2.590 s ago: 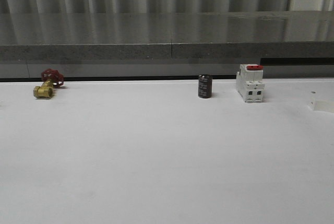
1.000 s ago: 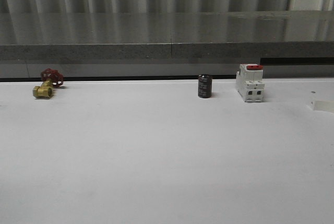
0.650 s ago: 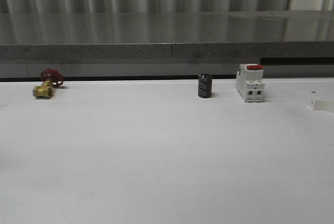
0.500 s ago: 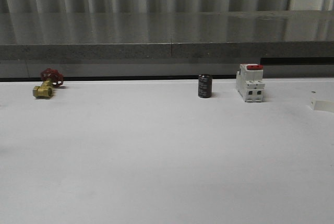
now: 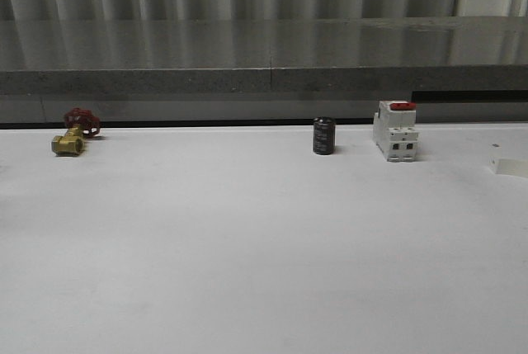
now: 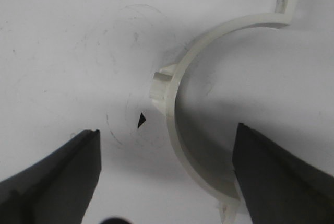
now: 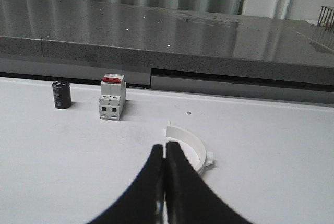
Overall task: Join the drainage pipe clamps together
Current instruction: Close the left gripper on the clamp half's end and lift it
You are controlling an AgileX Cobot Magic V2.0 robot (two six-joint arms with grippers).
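Observation:
One white half-ring drainage pipe clamp [image 6: 180, 85] lies flat on the white table, its small lug pointing outward. My left gripper [image 6: 167, 130] hangs open above it, a dark finger on each side of the band's lower end, not touching it. A second white clamp half [image 7: 192, 145] lies on the table just beyond my right gripper [image 7: 165, 145], which is shut with nothing between its fingers. In the front view a small white piece [image 5: 510, 167] at the right edge looks like part of that clamp.
A white breaker with a red switch [image 5: 395, 131] [image 7: 111, 96] and a black cylinder [image 5: 323, 136] [image 7: 62, 94] stand at the table's back. A brass valve with a red handle [image 5: 73, 133] lies at the back left. A grey ledge [image 5: 264, 73] runs behind the table.
The white piece at the right edge of the front view has shifted very slightly. The valve, cylinder and breaker have not moved.

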